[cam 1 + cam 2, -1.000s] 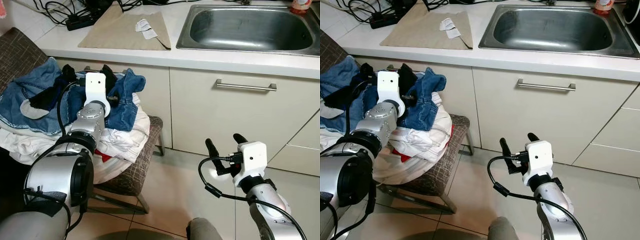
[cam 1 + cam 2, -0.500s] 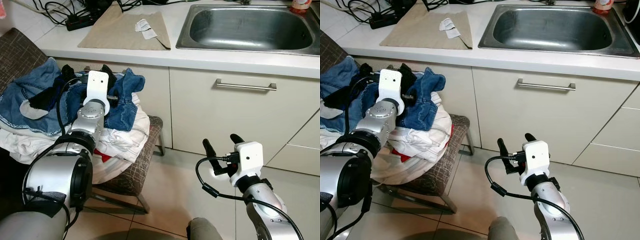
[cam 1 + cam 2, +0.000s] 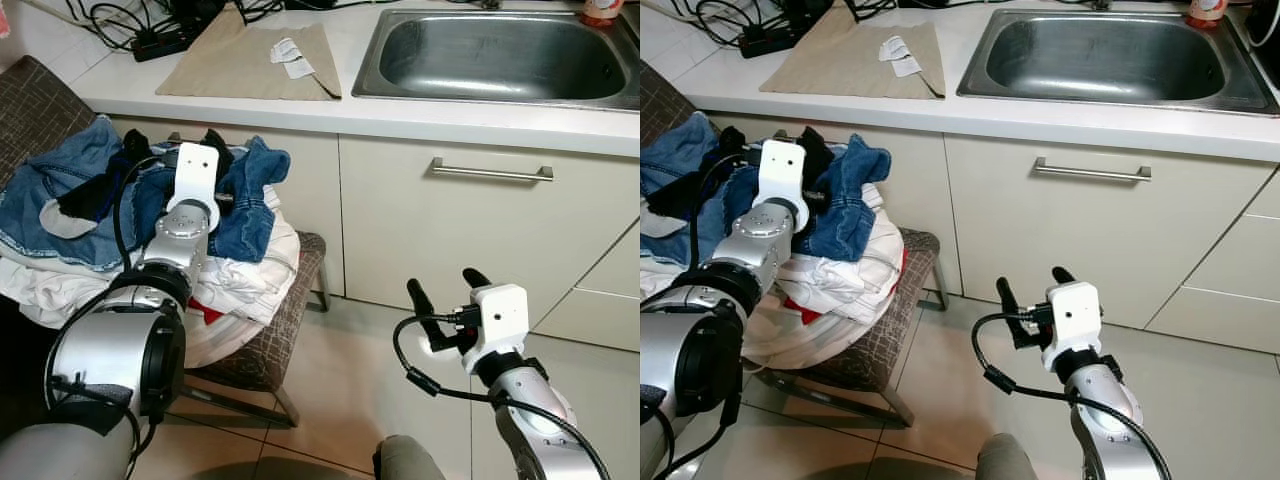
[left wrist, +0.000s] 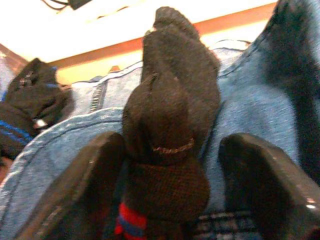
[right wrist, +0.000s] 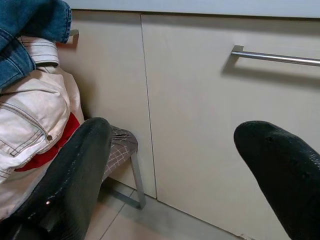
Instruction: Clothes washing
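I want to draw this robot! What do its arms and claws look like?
Shiny silver arms with round black joints. Each wrist has a white box and a looping black cable. The left claw and right claw each have two long, rounded black fingers.

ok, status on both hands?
Left hand open, straddling dark sock on denim pile. Right hand open, idle over the floor by cabinet. Nothing in the way.

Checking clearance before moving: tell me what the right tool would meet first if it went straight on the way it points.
The right tool, fingers open, points at the beige cabinet door under the counter. That door likely comes first, though depth is hard to judge.
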{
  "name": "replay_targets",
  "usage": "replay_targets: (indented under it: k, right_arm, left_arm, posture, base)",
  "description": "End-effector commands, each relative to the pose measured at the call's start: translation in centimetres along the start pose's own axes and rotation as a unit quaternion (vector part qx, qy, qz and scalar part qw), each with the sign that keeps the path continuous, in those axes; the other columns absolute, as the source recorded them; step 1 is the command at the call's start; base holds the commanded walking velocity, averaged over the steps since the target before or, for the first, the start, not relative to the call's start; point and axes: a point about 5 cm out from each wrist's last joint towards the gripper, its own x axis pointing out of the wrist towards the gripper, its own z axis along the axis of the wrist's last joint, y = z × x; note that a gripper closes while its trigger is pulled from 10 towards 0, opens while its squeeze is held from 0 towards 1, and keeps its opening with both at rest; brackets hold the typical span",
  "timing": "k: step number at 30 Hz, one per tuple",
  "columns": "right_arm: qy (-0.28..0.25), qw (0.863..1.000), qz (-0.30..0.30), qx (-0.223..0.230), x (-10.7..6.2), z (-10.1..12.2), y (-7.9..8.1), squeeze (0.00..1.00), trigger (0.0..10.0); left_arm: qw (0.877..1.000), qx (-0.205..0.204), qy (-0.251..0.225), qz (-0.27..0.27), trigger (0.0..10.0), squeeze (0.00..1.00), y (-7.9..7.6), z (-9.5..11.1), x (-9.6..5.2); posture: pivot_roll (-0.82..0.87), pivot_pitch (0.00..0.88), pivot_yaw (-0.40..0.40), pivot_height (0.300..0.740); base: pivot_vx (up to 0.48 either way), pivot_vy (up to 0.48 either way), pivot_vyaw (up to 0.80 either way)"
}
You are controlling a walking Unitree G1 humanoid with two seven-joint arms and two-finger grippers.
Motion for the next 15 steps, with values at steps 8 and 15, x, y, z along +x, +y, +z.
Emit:
replay_targets:
  k: [8,15]
  right_arm:
    - [0.003,1.0,0.001,-0.004,0.0,-0.1,0.0,0.0,10.0]
    - [0.008,1.0,-0.002,-0.002,0.2,-0.1,-0.2,0.0,10.0]
  left_arm:
    - [0.999,-0.023,0.028,-0.005,0.0,0.0,0.4,-1.2,-0.1]
    - [0.999,0.007,0.031,-0.036,0.0,0.0,-0.6,-1.5,-0.2]
  posture:
    - [-0.51,0.088,0.147,0.74]
    - [-0.5,0.089,0.142,0.74]
  base:
    - [0.0,0.0,0.0]
    - [0.0,0.0,0.0]
